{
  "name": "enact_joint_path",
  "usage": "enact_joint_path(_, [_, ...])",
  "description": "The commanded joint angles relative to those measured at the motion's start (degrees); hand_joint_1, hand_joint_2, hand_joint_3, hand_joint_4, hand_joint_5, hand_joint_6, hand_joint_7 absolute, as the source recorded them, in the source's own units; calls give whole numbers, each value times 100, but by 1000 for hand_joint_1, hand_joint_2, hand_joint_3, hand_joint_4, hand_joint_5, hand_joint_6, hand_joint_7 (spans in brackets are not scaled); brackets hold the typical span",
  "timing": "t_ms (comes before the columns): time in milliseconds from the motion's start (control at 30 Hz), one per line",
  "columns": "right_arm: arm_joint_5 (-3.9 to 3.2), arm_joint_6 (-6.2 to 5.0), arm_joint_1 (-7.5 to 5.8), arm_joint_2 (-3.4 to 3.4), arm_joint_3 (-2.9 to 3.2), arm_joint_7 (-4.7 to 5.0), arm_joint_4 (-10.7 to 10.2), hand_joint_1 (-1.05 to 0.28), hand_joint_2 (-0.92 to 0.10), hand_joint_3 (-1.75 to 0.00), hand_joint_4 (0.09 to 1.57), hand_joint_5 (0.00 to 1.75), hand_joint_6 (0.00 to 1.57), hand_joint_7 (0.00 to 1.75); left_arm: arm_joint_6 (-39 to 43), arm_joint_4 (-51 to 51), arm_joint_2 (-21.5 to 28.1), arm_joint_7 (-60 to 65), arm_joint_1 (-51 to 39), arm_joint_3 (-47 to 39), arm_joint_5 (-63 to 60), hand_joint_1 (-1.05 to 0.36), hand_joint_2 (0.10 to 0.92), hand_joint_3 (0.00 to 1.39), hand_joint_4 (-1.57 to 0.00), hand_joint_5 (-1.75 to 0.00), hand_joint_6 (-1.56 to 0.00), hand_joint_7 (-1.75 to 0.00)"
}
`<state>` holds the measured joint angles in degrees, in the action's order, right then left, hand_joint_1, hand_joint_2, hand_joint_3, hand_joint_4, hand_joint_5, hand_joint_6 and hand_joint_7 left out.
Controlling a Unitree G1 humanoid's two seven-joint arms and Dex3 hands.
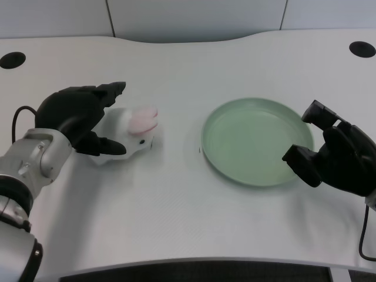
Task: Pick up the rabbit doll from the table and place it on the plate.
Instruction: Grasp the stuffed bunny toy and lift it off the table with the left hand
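The white rabbit doll (132, 130) with pink ears lies on the table, left of centre. My left hand (79, 114) reaches around it from the left. The upper fingers (111, 92) stretch just over the doll's back, and the thumb (108, 146) hovers over its near side. The fingers are still spread, not closed on the doll, which rests on the table. The pale green plate (223, 126) sits to the doll's right, with nothing in it.
My right hand (335, 155) hovers at the plate's right rim. Two round black cable holes (12, 59) (362, 49) mark the table's far corners. The table's front edge runs along the bottom.
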<state>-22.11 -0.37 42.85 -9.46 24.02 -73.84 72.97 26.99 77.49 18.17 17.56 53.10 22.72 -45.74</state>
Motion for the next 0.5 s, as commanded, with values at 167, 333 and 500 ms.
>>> enact_joint_path(167, [-6, -30, 54, -41, 5, -31, -18, -617, -918, -67, 1071, 1746, 797, 1746, -446, 143, -155, -286, -238, 49, 277, -903, 921, 99, -306, -38, -185, -10])
enact_joint_path(333, [-3, 21, 49, -47, -13, -87, -32, -618, -915, -61, 1069, 1746, 807, 1746, -726, 171, -318, -224, -289, 216, 173, -831, 920, 35, -297, -15, -97, 0])
enact_joint_path(500, [-26, 3, 38, -35, 1, -213, -42, -611, -918, -60, 1060, 1746, 803, 1746, -923, 188, -479, 229, -392, 489, 30, -442, 822, 1, -618, -119, -337, -41])
